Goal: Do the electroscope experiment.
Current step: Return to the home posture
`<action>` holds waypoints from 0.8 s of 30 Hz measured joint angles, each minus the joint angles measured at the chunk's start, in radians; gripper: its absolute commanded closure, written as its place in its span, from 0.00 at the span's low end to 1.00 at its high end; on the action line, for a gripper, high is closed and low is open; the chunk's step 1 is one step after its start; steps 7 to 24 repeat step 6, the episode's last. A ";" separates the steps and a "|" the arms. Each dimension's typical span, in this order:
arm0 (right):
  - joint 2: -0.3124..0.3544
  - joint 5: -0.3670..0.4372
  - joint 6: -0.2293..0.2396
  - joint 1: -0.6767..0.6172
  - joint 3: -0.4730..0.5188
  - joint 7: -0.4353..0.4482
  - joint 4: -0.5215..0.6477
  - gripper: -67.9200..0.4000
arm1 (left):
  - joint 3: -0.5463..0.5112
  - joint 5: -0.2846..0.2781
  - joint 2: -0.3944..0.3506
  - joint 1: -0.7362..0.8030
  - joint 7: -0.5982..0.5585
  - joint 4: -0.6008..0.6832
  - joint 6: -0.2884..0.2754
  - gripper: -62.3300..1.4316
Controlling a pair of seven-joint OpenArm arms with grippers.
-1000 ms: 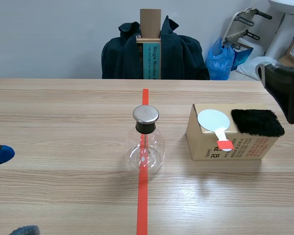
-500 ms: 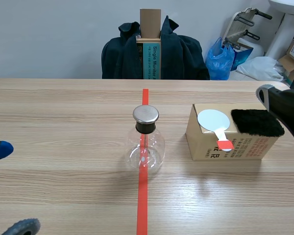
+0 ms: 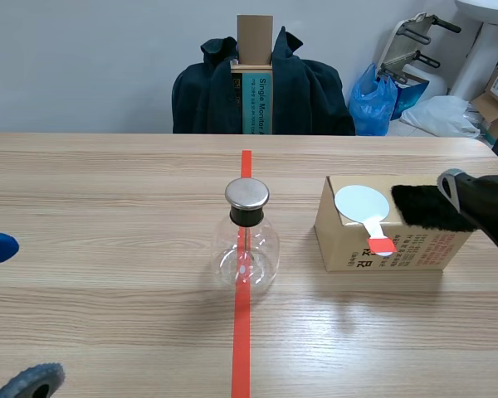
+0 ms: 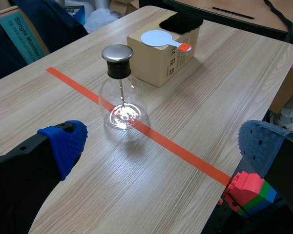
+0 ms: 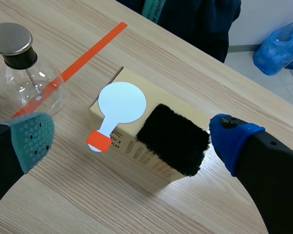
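Upright at the middle of the desk point(image 3: 108, 207), right on the orange-red tape line point(image 3: 242, 348): round glass electroscope flask point(image 3: 246, 253), closed with a black stopper and a flat metal cap point(image 3: 247, 193), a thin rod hanging down inside. Untouched by either arm.

Just right of the flask, apart from it: cardboard box point(image 3: 349, 245). Flat on its top, a white disc paddle point(image 3: 362, 202), its orange-red handle poking past the near edge. Beside the paddle, on the right part of the box top, a black fur pad point(image 3: 423, 207).

Over the right end of the box, the right tool point(image 5: 132, 139), released and spread wide, fur pad and paddle both lying below and between the fingers; contact with the box not clear from these views.

At the near left edge of the desk, well apart from the flask, the left tool point(image 4: 163, 146), likewise released, holding nothing.

Past the far edge of the desk, a dark jacket point(image 3: 307, 87) draped over a chair; further right, a blue bag point(image 3: 373, 99).
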 measured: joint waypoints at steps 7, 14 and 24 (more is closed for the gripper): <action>0.000 0.005 0.000 0.000 0.000 0.000 0.000 0.00 | 0.000 0.000 0.000 0.000 0.000 0.000 0.000 0.00; 0.000 0.005 0.000 0.000 0.000 0.000 0.000 0.00 | 0.000 0.000 0.000 0.000 0.000 0.000 0.000 0.00; 0.000 0.005 0.000 0.000 0.000 0.000 0.000 0.00 | 0.000 0.000 0.000 0.000 0.000 0.000 0.000 0.00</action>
